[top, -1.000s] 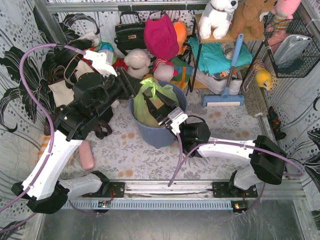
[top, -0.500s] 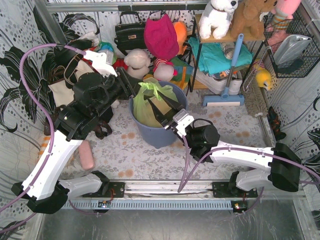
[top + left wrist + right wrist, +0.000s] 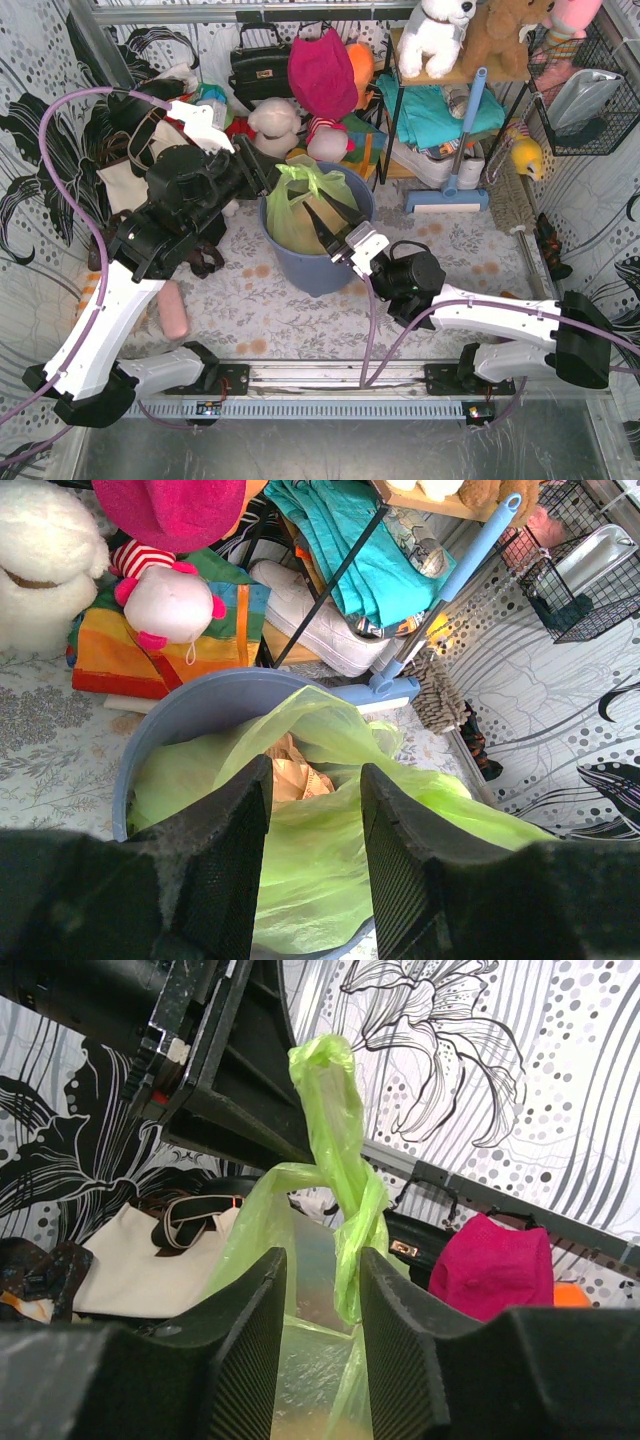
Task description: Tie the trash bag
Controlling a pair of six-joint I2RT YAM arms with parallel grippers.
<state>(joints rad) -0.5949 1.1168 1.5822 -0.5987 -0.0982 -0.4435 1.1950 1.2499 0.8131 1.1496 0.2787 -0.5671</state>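
The lime-green trash bag (image 3: pixel 290 215) sits in a round blue-grey bin (image 3: pixel 315 270), with brown paper (image 3: pixel 293 773) showing inside. Its twisted handles (image 3: pixel 338 1160) stand up above the bin. My left gripper (image 3: pixel 266 176) is open at the bag's left rim. In the left wrist view its fingers (image 3: pixel 232 830) hover just above the green plastic (image 3: pixel 320 860) without clamping it. My right gripper (image 3: pixel 322 222) is open at the bag's right side. In the right wrist view (image 3: pixel 322 1265) the twisted handle hangs in the gap between its fingertips, not pinched.
Behind the bin are plush toys (image 3: pixel 272 125), a black handbag (image 3: pixel 258 65), a pink hat (image 3: pixel 320 72), a shelf rack with teal cloth (image 3: pixel 440 105) and a blue-handled mop (image 3: pixel 450 180). A cream tote (image 3: pixel 125 185) lies at left and a pink object (image 3: pixel 175 310) lies on the mat.
The right arm has shifted a little to the right and its gripper has sunk slightly at the bag's right side. The left arm has stayed still.
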